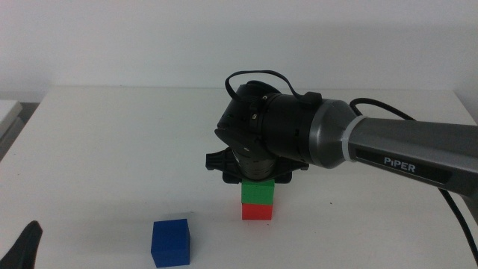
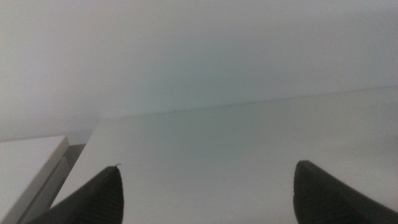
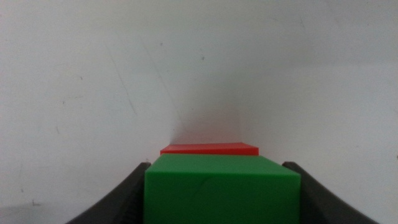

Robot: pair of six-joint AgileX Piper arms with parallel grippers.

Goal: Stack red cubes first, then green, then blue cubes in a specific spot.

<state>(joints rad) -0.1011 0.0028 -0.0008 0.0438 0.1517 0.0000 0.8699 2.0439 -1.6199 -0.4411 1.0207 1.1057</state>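
Nearest the camera in the middle view, at the table's front edge and well to the left of the red cube point(image 1: 258, 211), the left gripper point(image 1: 22, 246) waits with only a dark tip showing; its wrist view shows its 2 jaws spread wide apart over bare white table point(image 2: 249, 143) with nothing between them. Closer to the red cube, to its left and slightly nearer the camera, sits the blue cube point(image 1: 170, 242), apart from everything and untouched. The red cube itself rests on the table, and the green cube point(image 1: 258, 192) sits on top of it, looking roughly square with it in the middle view. The right gripper point(image 1: 254, 175) stands directly above, and its wrist view shows its jaws against both sides of the green cube point(image 3: 222, 190), so it is clamped on that block, with a strip of the red cube point(image 3: 210, 149) showing beyond it. The outline mark cannot be made out under the stack. The likely trouble is in the release: if the jaws open unevenly or the arm rises before they let go, the green cube could be dragged sideways or tipped off, and that red strip hints the 2 cubes may sit slightly offset. Behind the red cube the table lies bare to its far edge, and to the left it ends beside a lower white surface point(image 1: 9, 112), so there is ample room to lift out upward.
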